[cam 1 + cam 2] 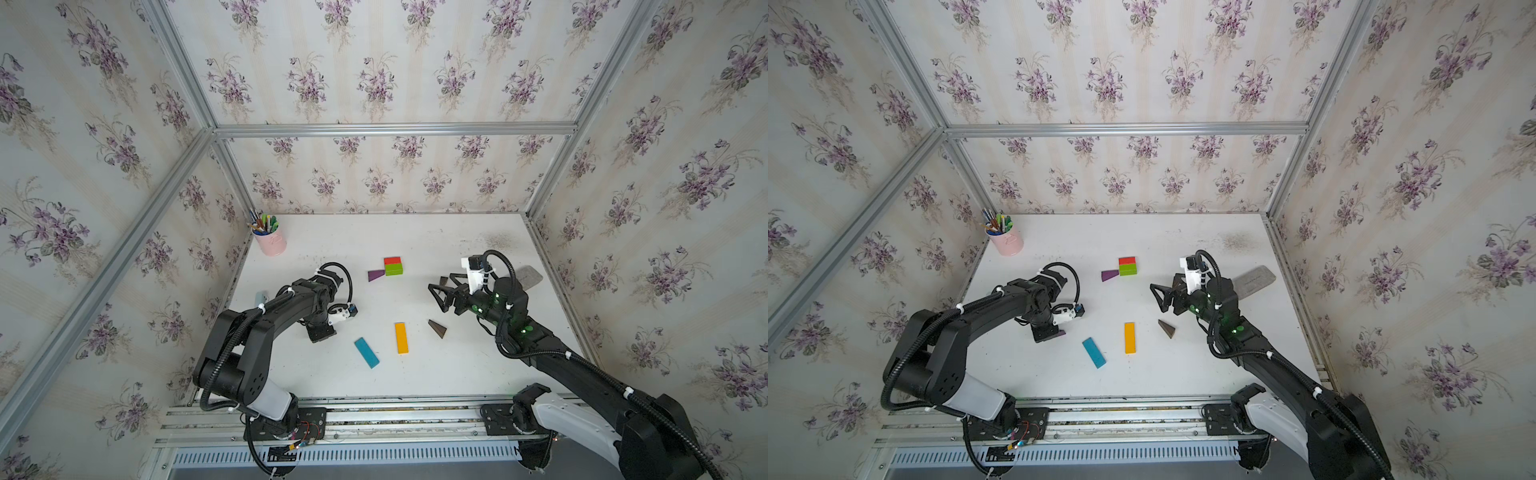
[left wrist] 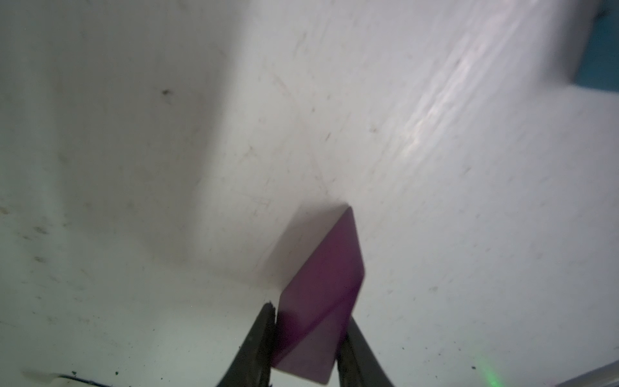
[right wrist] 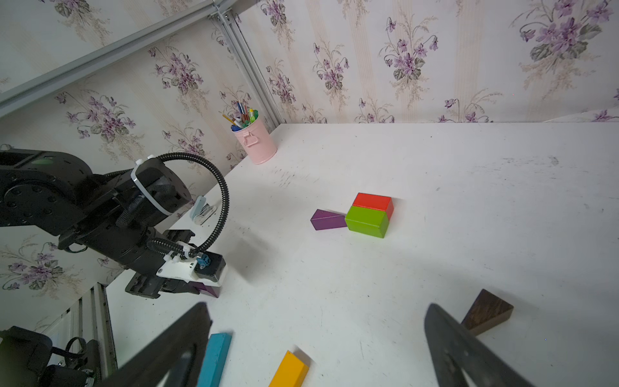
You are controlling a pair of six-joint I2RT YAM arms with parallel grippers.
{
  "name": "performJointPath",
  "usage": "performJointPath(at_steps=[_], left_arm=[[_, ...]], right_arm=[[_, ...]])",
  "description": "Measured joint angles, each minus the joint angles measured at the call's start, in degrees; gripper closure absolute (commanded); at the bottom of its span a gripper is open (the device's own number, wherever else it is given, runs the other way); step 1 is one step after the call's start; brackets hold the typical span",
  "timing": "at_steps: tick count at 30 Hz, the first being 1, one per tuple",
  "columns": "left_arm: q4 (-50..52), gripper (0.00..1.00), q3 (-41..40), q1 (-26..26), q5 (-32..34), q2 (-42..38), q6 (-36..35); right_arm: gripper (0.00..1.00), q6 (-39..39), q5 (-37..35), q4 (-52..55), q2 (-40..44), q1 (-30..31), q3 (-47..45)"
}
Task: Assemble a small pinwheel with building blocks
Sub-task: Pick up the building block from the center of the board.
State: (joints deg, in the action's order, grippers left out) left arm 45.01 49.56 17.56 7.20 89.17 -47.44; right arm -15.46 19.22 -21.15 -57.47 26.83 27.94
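Blue bar (image 1: pixel 366 352) flat on the white table (image 1: pixel 457 374), nearest the front edge, lying slantwise. Just beyond it and toward the right edge, orange bar (image 1: pixel 401 337), apart from the blue one, long axis running from front edge to back edge. Further toward the right edge, near brown wedge (image 1: pixel 437 328), alone on the surface.

Toward the left edge at about the same depth, left gripper (image 2: pixel 308 313) pointing down, clenched on the near purple wedge (image 2: pixel 321 284), with one finger pressed to each side in the left wrist view. Wedge low at the surface; resting or lifted, not discernible.

Past mid-table on the right side, right gripper (image 3: pixel 318 310) hovering with jaws spread wide, nothing between them. Far brown wedge (image 3: pixel 485 311) on the surface just beside the far finger; contact not discernible.

Toward the back edge, near the centre, partly built pinwheel (image 1: pixel 1125 268): green block (image 1: pixel 393 269) and red block (image 1: pixel 392 260) side by side and touching, red nearer the back edge. Far purple wedge (image 1: pixel 375 274) flat on the side toward the left edge, thin end against the green block.

Pink cup of pens (image 1: pixel 272 241) upright in the back left corner.
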Motion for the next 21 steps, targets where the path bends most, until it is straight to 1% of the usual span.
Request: performJointPath(at_steps=[2, 11, 21], left_arm=[[0.0, 0.73, 0.0, -0.07, -0.02, 0.02, 0.02], [0.04, 0.74, 0.28, -0.24, -0.5, -0.22, 0.02], [1.4, 0.73, 4.13, -0.26, -2.38, -2.19, -1.7]], right_arm=[[0.0, 0.0, 0.0, 0.0, 0.0, 0.0, 0.0], [0.0, 0.0, 0.0, 0.0, 0.0, 0.0, 0.0], [0.01, -0.04, 0.11, -0.02, -0.68, -0.07, 0.0]])
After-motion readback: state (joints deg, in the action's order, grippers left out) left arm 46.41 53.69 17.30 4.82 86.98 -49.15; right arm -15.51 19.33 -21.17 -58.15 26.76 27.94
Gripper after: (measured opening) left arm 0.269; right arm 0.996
